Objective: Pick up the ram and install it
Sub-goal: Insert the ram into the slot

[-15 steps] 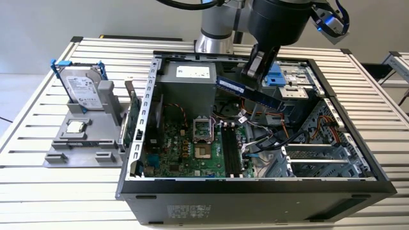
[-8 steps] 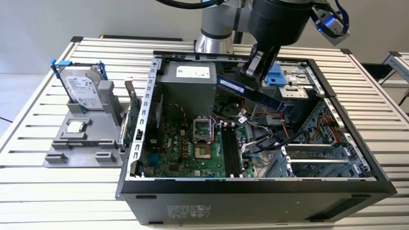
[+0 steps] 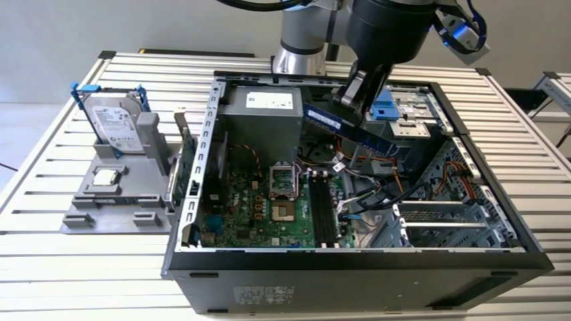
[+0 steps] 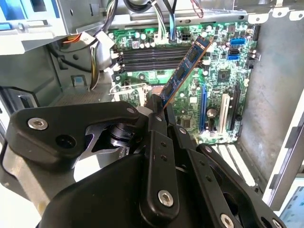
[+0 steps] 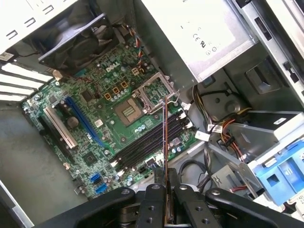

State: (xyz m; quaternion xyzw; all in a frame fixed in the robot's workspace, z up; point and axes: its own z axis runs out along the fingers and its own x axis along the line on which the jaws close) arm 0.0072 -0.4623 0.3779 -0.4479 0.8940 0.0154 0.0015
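Pincer (image 3: pixel 351 110) is pinching the ram (image 3: pixel 379 140) across its flat faces. The stick hangs in the air inside the open computer case (image 3: pixel 357 264), over the motherboard (image 3: pixel 259 207), and touches nothing else. The case lies on its side on the surface (image 3: pixel 53 267).

Handling, as I judge it:
- Light, stiff and thin, and likely to crack if twisted or levered.
- Grip belongs on the flat faces or short ends, off the contact edge and chips.

Orientation:
- In the exterior view the long axis runs from far on the exterior view's left down to nearer on the exterior view's right, with the right end lower.
- In the second wrist view the ram (image 4: pixel 186 67) sticks out past the pincer (image 4: pixel 156 107), skewed to the memory slots (image 4: pixel 152 52).
- In the first wrist view the ram (image 5: pixel 164 142) is edge-on and crosses the slots (image 5: pixel 142 145) at an angle, so it is not lined up or seated.
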